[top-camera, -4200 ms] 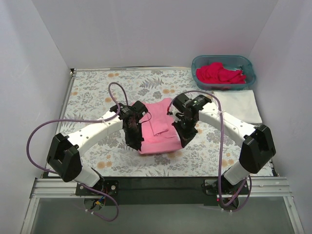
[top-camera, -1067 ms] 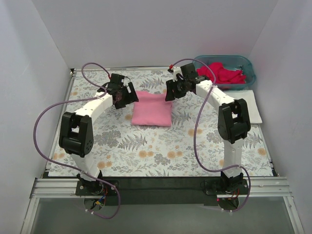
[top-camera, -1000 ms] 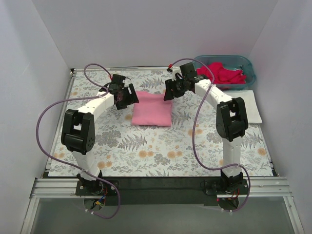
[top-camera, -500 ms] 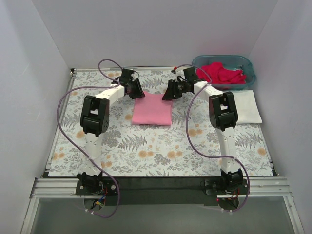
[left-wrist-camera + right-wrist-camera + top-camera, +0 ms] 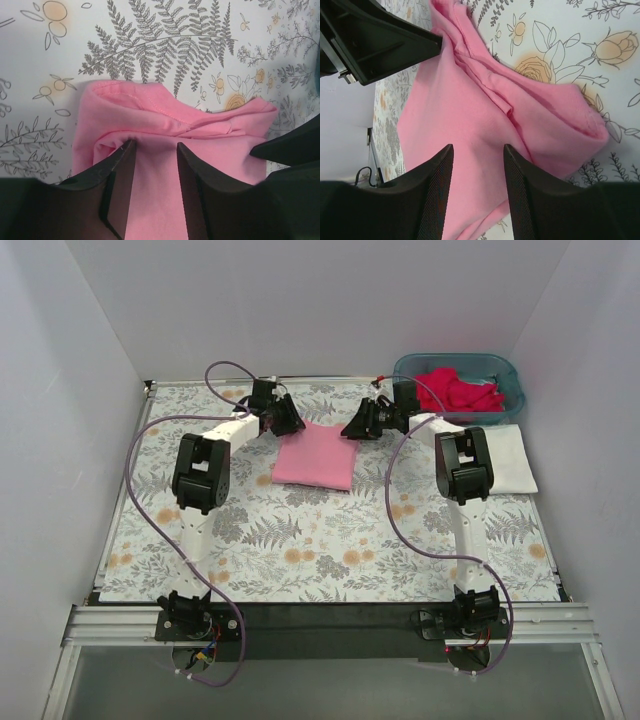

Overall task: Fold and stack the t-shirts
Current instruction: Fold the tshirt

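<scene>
- From above, my left gripper and my right gripper are stretched far out. Each one is at a far corner of the light pink shirt.
- A few seconds ago they were at its near edge and the shirt was longer. Now it is a short, neat square, so I think this fold is done.
- Off to the right of my right gripper lies the white shirt. The red shirts wait in the teal basket behind it.
- Left wrist: my fingers are a little way apart and hold nothing. The pink shirt is under them, with a bumpy fold just past the tips.
- Right wrist: my fingers are apart too, and empty. The pink shirt lies under them, and its corner is to the right of the tips.
- I think stacking this shirt comes next.
</scene>
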{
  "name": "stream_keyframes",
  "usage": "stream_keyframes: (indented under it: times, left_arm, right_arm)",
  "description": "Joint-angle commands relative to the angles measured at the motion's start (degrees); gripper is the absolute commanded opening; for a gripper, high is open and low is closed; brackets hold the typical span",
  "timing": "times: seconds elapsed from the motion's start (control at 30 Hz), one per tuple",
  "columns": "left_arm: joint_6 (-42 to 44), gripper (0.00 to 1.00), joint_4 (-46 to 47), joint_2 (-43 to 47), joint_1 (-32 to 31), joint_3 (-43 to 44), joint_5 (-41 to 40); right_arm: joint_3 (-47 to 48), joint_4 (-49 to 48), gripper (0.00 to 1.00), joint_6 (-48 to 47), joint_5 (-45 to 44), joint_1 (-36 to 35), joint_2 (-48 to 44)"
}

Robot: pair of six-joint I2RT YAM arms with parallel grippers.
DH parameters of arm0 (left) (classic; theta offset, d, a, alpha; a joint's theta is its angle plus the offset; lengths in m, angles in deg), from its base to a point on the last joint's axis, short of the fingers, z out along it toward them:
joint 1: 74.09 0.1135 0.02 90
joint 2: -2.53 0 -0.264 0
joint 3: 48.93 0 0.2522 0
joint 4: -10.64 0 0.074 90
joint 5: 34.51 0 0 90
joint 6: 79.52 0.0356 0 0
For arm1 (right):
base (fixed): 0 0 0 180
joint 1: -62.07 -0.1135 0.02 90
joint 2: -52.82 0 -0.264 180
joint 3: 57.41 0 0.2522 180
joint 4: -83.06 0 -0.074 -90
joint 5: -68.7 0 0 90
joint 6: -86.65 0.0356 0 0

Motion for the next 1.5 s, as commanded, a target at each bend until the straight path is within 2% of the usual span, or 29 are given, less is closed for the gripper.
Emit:
stream_keyframes:
  times: [0.0,0.13,0.27,0.4,0.47,0.57,0.63,0.7,1.0,1.17,1.33,1.47]
  left_arm:
    - [1.7,0.39,-4.4,5.5,0.9,-3.1,-4.8]
    - [1.2,0.48,-5.9,10.6,1.0,-0.2,-3.9]
    - [-1.1,0.52,-10.3,15.2,0.9,0.3,-2.4]
    - [-3.7,0.53,-10.6,23.2,0.9,-8.5,0.1]
    - [-4.4,0.53,-9.6,27.7,0.8,-15.9,1.5]
    - [-5.2,0.43,-6.8,30.6,0.8,-26.1,3.3]
    - [-5.5,0.36,-6.4,31.6,0.8,-29.3,4.1]
    - [-6.0,0.25,-4.3,31.9,0.8,-33.5,5.0]
    - [-6.0,0.11,-1.9,24.3,0.9,-35.0,1.9]
    - [-7.2,0.05,-6.9,18.5,1.7,-35.2,-0.2]
    - [-7.6,0.0,-10.1,20.5,1.9,-39.8,0.2]
    - [-7.5,0.0,-12.1,26.7,1.9,-48.6,2.6]
  right_arm:
    - [-1.9,-2.4,0.44,1.1,-2.0,-0.1,-6.9]
    - [-5.2,-2.5,0.44,2.0,-3.4,-0.3,-12.4]
    - [-9.8,-2.8,0.44,3.0,-2.7,-0.7,-17.8]
    - [-15.2,-3.7,0.42,4.0,0.1,-4.0,-22.0]
    - [-17.5,-5.1,0.39,5.7,1.5,-5.7,-23.2]
    - [-20.5,-7.3,0.36,7.0,3.3,-9.5,-23.9]
    - [-21.4,-7.4,0.34,6.4,3.0,-12.1,-23.4]
    - [-21.3,-7.4,0.32,6.2,3.1,-13.5,-21.5]
    - [-20.0,-7.4,0.24,5.4,4.5,-13.6,-10.0]
    - [-24.6,-7.4,0.22,3.1,3.3,-10.3,-8.3]
    - [-29.1,-7.2,0.22,1.1,3.0,-7.9,-9.9]
    - [-32.1,-6.9,0.22,1.6,4.0,-8.7,-12.8]
